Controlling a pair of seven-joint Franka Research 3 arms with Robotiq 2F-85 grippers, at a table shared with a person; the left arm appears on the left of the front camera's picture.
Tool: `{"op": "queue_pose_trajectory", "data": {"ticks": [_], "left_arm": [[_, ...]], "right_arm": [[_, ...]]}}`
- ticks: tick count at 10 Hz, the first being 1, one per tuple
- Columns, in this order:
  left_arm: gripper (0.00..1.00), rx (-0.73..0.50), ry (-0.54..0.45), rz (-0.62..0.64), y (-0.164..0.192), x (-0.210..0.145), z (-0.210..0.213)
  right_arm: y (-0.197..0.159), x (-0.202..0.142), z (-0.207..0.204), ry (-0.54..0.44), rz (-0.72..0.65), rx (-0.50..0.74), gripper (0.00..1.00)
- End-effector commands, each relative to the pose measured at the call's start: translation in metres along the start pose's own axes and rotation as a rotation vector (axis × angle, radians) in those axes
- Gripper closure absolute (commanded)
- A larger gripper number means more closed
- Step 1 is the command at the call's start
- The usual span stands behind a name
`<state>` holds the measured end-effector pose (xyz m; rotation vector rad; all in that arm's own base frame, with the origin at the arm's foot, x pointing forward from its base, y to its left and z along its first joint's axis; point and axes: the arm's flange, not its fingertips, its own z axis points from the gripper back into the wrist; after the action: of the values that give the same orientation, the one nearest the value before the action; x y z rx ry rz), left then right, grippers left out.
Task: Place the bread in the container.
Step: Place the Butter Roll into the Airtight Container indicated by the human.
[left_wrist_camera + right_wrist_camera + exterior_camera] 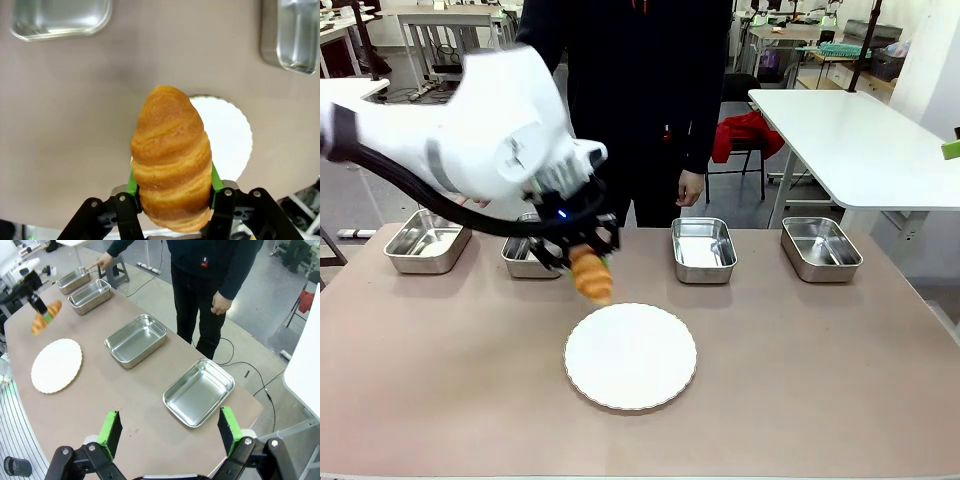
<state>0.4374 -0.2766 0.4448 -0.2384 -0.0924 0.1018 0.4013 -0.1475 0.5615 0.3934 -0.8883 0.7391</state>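
Left wrist view: left claw point(172, 192) clamps bread point(170, 160).

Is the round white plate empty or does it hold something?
Empty: the round white plate is bare; the golden-brown croissant hangs above its edge.

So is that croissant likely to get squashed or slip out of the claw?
The croissant probably gives a little, yet its ridges look unflattened between the green pads. It hangs held by one end, so it seems light. The ridged crust probably resists slipping.
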Motion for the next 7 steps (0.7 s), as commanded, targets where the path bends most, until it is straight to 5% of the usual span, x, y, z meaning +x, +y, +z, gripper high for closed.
{"op": "queue_pose_trajectory", "data": {"ticks": [1, 4, 7], "left_arm": [[0.44, -0.006, 0.048, -0.188, 0.034, 0.022, 0.033], [0.44, 0.011, 0.067, -0.264, 0.074, 0.045, 0.048], [0.44, 0.010, 0.053, -0.220, 0.058, 0.037, 0.048]], "right_arm": [[0.001, 0.001, 0.000, -0.020, 0.003, 0.006, 0.00], [0.001, 0.001, 0.000, -0.020, 0.003, 0.006, 0.00], [0.001, 0.001, 0.000, -0.020, 0.003, 0.006, 0.00]]}}
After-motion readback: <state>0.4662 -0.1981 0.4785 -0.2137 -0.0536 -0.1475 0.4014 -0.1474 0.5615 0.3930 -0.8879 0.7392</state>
